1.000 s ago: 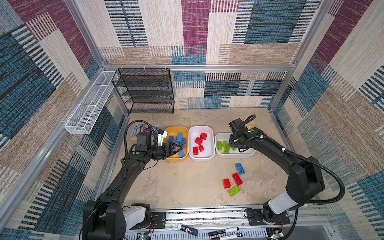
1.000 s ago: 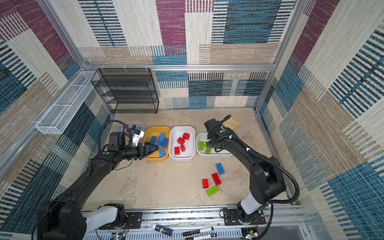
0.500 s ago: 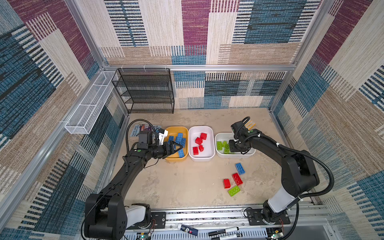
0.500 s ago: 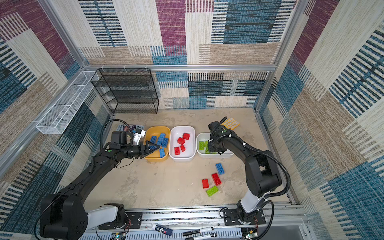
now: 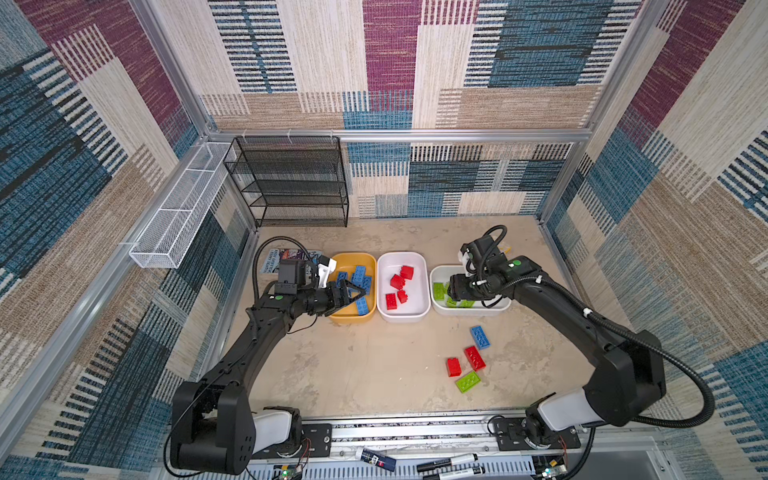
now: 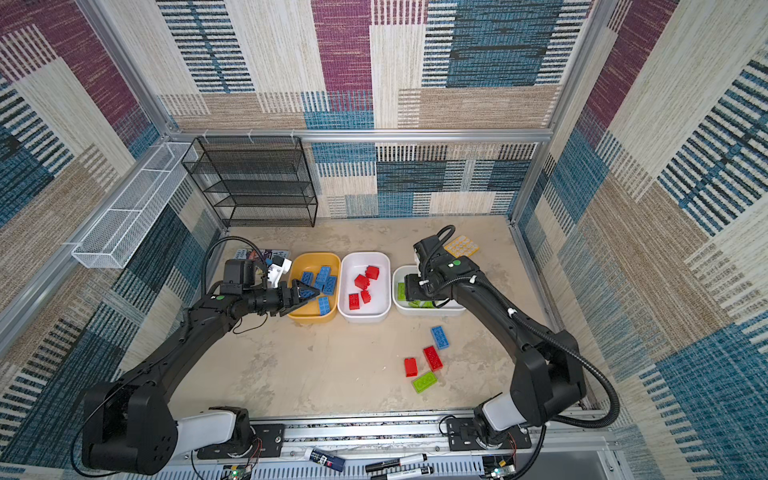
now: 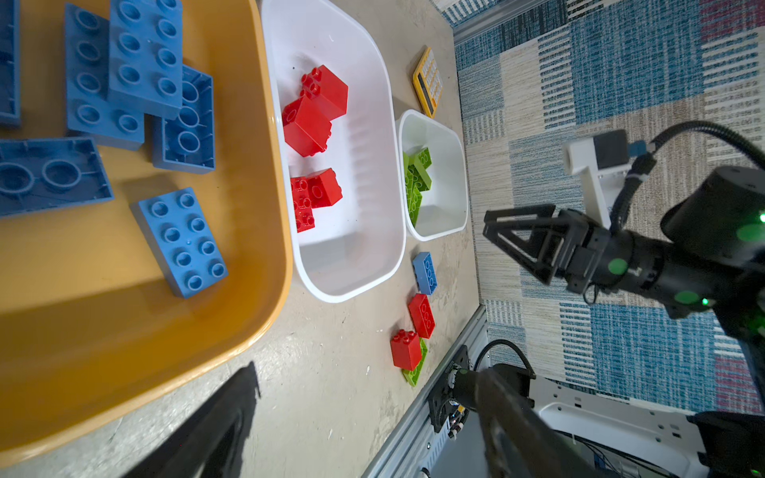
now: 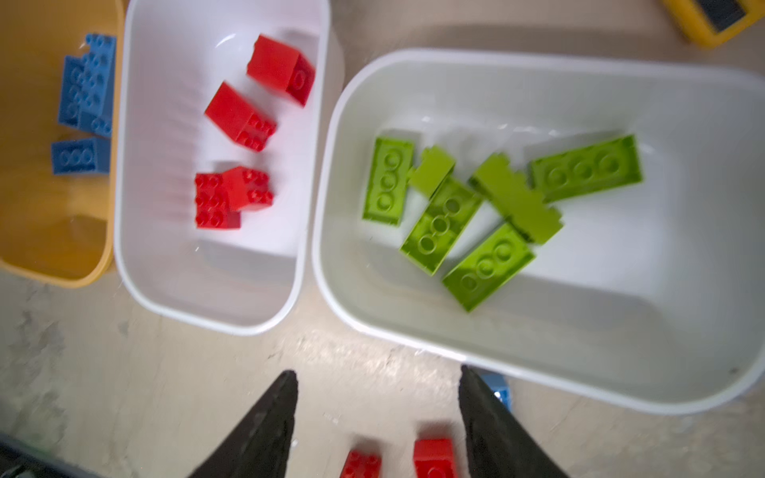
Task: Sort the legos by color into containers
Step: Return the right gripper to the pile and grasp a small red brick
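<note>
While the right gripper (image 8: 377,372) had hung closed over the right-hand white tub (image 5: 469,311) a second earlier, it had now spread its jaws partway with nothing between them. The green bricks (image 8: 441,223) lay loose on that tub's bottom, so I'd guess a green had just been dropped and that run was finished. The left gripper (image 5: 351,291) hovered wide and empty over the mustard tub (image 5: 353,318) holding the blue bricks (image 5: 359,277); the red bricks (image 5: 397,282) sat in the middle white tub (image 5: 403,318). The black mesh rack (image 5: 291,183), white wire basket (image 5: 174,220) and yellow calculator (image 6: 461,246) stood well clear. Four strays remained on the floor near the right side: a loose blue brick (image 5: 480,336), long red brick (image 5: 474,358), short red brick (image 5: 454,367) and loose green brick (image 5: 468,381) — the last three bunched close, which might crowd a grab.
</note>
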Controlling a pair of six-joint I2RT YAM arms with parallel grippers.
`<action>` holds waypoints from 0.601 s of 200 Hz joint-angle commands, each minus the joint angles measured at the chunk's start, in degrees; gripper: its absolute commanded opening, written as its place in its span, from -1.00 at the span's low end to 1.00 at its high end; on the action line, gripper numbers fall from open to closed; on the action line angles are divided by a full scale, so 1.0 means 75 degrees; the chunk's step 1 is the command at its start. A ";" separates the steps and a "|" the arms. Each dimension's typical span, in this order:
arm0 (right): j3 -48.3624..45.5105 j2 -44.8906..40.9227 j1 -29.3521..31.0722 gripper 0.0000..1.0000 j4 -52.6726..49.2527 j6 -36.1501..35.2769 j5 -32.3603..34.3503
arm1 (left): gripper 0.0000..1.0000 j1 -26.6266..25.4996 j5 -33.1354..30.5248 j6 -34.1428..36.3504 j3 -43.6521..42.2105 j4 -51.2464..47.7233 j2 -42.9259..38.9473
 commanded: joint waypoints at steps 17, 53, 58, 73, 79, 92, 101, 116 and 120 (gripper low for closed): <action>-0.1157 -0.0739 0.1371 0.41 -0.0629 0.2199 -0.0214 | 0.69 0.0007 0.0277 -0.0106 -0.0068 0.0061 0.0112; -0.2124 -0.0895 0.2358 0.46 -0.0540 0.3297 0.0119 | 0.69 0.0009 0.0385 -0.0090 0.0041 0.0072 0.0215; -0.2245 -0.0893 0.2384 0.46 -0.0469 0.3316 0.0128 | 0.69 0.0009 0.0389 -0.0072 0.0062 0.0039 0.0250; -0.2476 -0.0761 0.2457 0.46 -0.0223 0.3328 0.0137 | 0.69 0.0009 0.0435 -0.0054 0.0120 0.0035 0.0366; -0.2554 -0.0687 0.2498 0.44 -0.0107 0.3329 0.0116 | 0.69 0.0003 0.0462 -0.0046 0.0146 0.0038 0.0407; -0.2732 -0.0562 0.2566 0.41 0.0015 0.3351 0.0183 | 0.68 0.0009 0.0468 -0.0020 0.0199 0.0041 0.0471; -0.2847 -0.0505 0.2579 0.39 0.0030 0.3343 0.0228 | 0.68 0.0005 0.0457 0.0013 0.0246 0.0022 0.0504; -0.2955 -0.0446 0.2582 0.36 0.0031 0.3306 0.0284 | 0.68 0.0008 0.0442 0.0036 0.0294 0.0036 0.0547; -0.2972 -0.0430 0.2589 0.34 0.0045 0.3296 0.0279 | 0.68 0.0009 0.0444 0.0035 0.0300 0.0038 0.0556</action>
